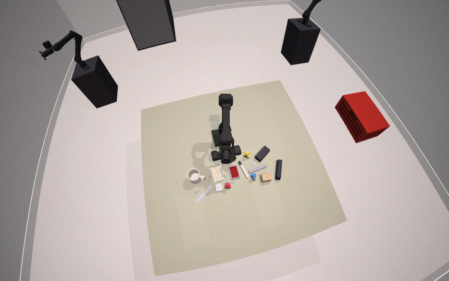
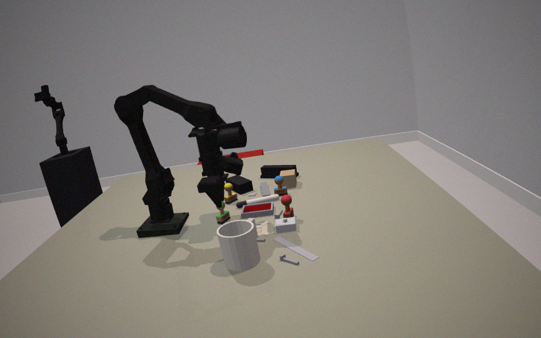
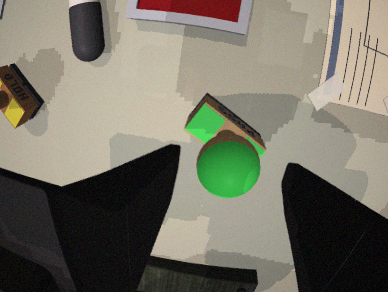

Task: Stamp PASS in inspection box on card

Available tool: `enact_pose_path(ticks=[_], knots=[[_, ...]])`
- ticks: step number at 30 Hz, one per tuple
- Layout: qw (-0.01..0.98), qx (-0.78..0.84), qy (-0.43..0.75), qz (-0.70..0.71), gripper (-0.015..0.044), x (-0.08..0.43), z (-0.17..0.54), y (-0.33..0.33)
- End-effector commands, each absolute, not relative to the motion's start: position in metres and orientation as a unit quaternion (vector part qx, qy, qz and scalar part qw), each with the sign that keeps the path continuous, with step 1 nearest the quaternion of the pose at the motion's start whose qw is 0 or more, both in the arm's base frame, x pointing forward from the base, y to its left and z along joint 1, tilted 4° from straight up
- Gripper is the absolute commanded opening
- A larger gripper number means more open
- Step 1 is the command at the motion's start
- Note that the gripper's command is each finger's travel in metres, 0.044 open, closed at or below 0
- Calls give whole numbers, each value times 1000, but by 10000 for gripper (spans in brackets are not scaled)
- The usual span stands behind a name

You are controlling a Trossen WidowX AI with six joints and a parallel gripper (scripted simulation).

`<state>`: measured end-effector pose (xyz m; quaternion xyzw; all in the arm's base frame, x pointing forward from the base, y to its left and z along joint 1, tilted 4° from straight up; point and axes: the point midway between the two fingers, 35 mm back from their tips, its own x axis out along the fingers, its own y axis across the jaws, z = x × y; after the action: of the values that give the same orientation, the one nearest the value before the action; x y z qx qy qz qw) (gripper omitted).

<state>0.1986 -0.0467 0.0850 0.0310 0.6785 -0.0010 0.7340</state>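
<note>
Green-knobbed stamp [image 2: 221,208] [image 3: 228,168], prob. the PASS one, stands upright on the bench [image 1: 185,225] [image 2: 358,294] between the fingertips of the gripper [image 2: 220,204] [image 3: 232,157], which are spread w/ nothing pinched. Beyond them in wrist view: card [image 1: 217,173] [image 2: 262,228] [image 3: 357,60] to one side, then red ink pad [image 1: 233,172] [image 2: 257,208] [image 3: 190,9], w/ yellow-knobbed HOLD stamp [image 1: 246,154] [image 2: 229,193] [image 3: 17,95] off the opposite side.

Risks, my guess: block sits askew to the fingers, so closing now could twist it & skew the print; too high a grip may slip off the round knob; coming down off-centre could tip it.
</note>
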Motion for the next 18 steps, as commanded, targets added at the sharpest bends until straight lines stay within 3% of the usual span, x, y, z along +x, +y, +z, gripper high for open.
enact_pose_path(ticks=[1,18], knots=[[734,34,679,-1,210,199,77,-46],[734,34,679,-1,210,199,50,-44]])
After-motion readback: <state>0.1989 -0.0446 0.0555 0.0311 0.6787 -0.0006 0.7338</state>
